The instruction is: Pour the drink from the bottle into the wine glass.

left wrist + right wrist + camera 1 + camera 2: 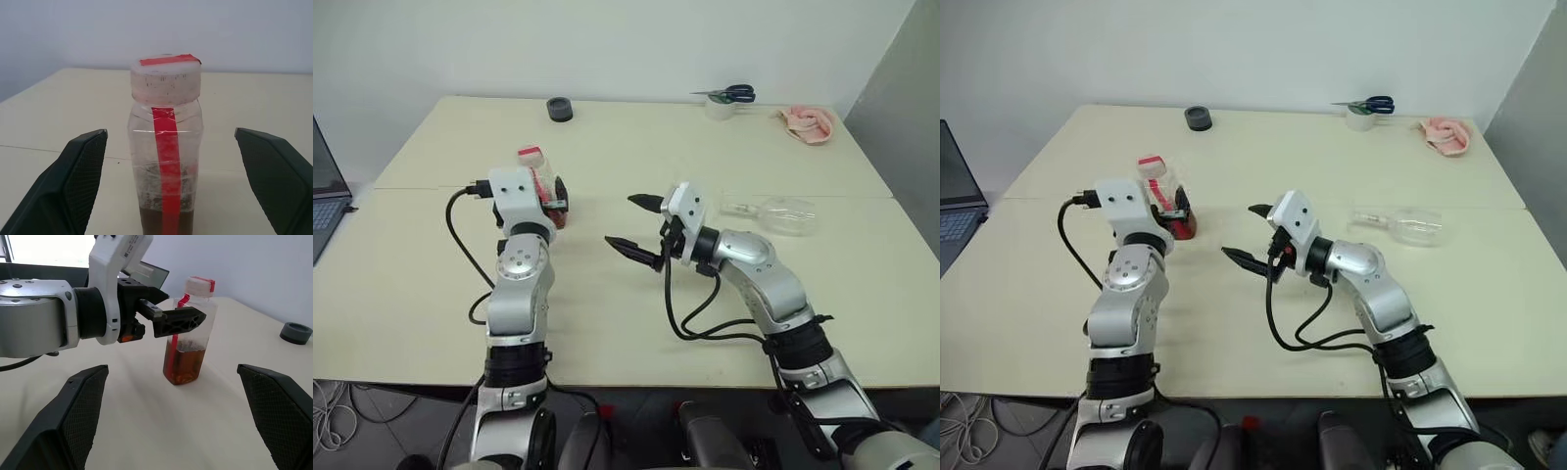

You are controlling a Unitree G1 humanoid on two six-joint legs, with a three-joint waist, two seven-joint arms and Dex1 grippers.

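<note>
Far left edge, I see a laptop [325, 191] corner on the desk [607, 313]. My left tool [183, 320] sits left of centre, spread wide, one finger each side of the bottle [188, 338], not touching it. The bottle stands upright on the desk, white cap [166, 78] on, red label strip [167, 161] down its side; the drink [183, 364] fills its lower part, reddish-brown. A small dark round object [560, 109] lies far back, just right of the bottle's line. My right tool [641, 227] is at desk centre, pointing left toward the bottle, fingers [628, 248] wide apart, holding nothing, well clear of the bottle. Right of it the wine glass [773, 213] lies on its side on the desk, bowl to the right, stem to the left, near my right arm. At the far right edge: a tape roll [720, 106] with scissors [729, 94] on top, then a pink cloth [808, 123] further right.
</note>
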